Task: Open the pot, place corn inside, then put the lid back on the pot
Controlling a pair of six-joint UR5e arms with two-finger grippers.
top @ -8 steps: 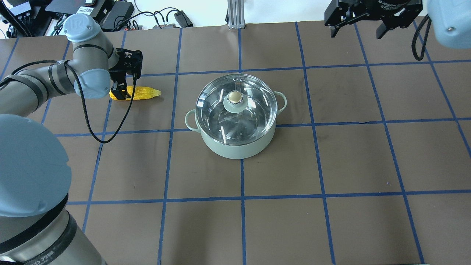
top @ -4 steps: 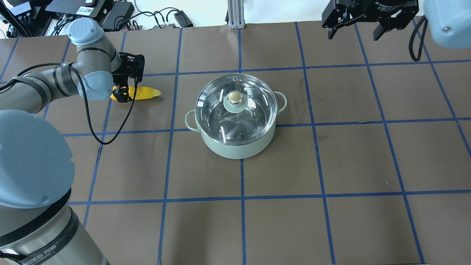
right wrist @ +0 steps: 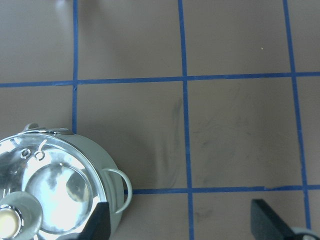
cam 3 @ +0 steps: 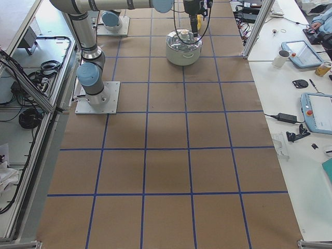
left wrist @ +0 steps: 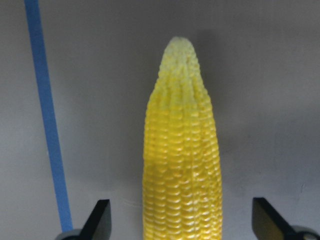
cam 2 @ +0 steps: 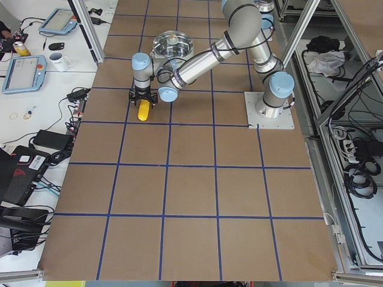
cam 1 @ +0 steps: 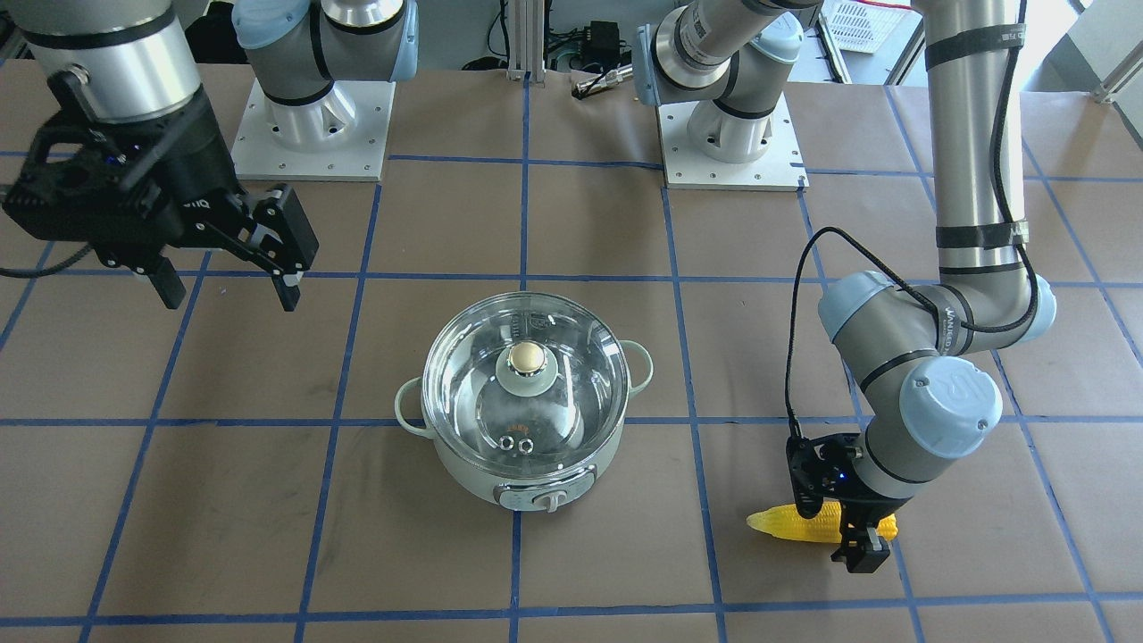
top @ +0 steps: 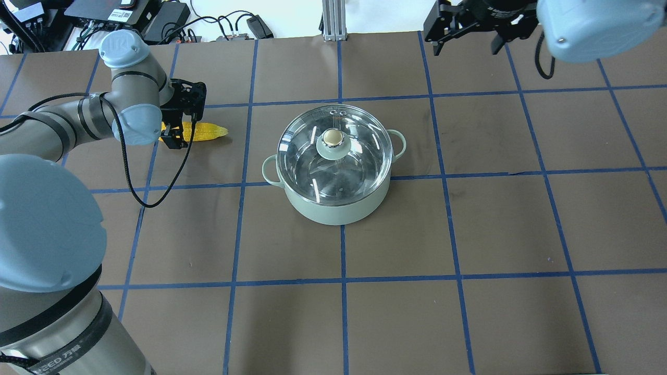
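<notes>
The mint-green pot (top: 333,208) stands mid-table with the glass lid (top: 359,156) and its cream knob (top: 332,137) on it; both also show in the front view, the pot (cam 1: 536,487) under the lid (cam 1: 571,393). The yellow corn (top: 206,131) lies on the table to the pot's left, tip toward the pot. My left gripper (top: 177,133) is down over the corn's thick end, open, its fingers (left wrist: 97,220) astride the corn (left wrist: 182,160) with gaps on both sides. My right gripper (top: 465,47) is open and empty, high above the far side, right of the pot (right wrist: 107,165).
The table is brown paper with a blue tape grid (top: 341,99). Cables and electronics (top: 156,15) lie beyond the far edge. A metal post (top: 333,21) stands at the far middle. The arm bases (cam 1: 732,134) sit on the near side of the pot.
My right gripper has moved left in the overhead view, toward the pot's side. My left gripper has come down slightly over the corn. The pot, lid and corn have not moved.
</notes>
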